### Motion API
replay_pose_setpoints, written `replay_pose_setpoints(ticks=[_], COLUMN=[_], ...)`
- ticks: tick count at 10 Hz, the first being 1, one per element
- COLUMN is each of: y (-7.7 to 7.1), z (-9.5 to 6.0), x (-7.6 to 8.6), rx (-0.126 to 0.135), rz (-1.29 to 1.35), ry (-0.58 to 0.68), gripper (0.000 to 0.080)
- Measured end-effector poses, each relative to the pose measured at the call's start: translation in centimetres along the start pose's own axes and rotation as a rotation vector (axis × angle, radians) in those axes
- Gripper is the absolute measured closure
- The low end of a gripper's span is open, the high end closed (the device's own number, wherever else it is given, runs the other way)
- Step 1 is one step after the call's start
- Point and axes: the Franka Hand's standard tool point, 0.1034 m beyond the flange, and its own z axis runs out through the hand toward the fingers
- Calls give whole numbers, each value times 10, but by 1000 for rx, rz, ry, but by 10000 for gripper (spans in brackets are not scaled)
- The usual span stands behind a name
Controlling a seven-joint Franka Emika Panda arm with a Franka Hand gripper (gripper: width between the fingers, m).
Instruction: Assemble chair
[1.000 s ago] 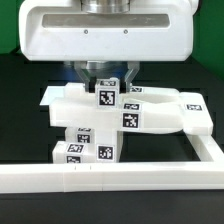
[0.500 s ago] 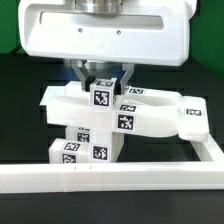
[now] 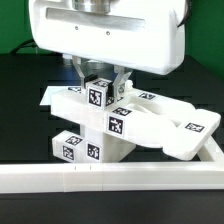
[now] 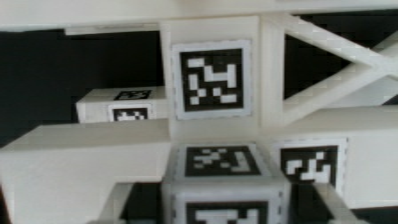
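In the exterior view, the end effector [image 3: 100,80] is straddling a tagged block [image 3: 98,95] atop the chair [image 3: 120,125], sitting center, well above the L-shaped rail [image 3: 110,178] at six o'clock. It is gripping the block. In the wrist view, the X-braced panel [image 4: 329,75] is showing at two o'clock.

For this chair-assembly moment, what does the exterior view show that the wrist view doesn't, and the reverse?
Only the exterior view shows the gripper over the stacked chair pieces, and the long white rail in front. Only the wrist view shows the X-braced panel close up. Both show glossy white blocks with black-and-white tags.
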Motion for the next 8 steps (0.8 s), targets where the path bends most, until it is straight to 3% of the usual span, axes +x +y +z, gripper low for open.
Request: replay_pose_setpoints(ticks=[1,2,3,6,8], y=[0,-4,-6,3,4], z=[0,-4,-9,-23,-21], x=[0,-4,-12,-45,-43], rx=[0,3,11,44,40], rz=[-1,-9,-16,-20,-19], ry=[0,-1,-3,-10,-9], gripper=[436,242,178,151,151])
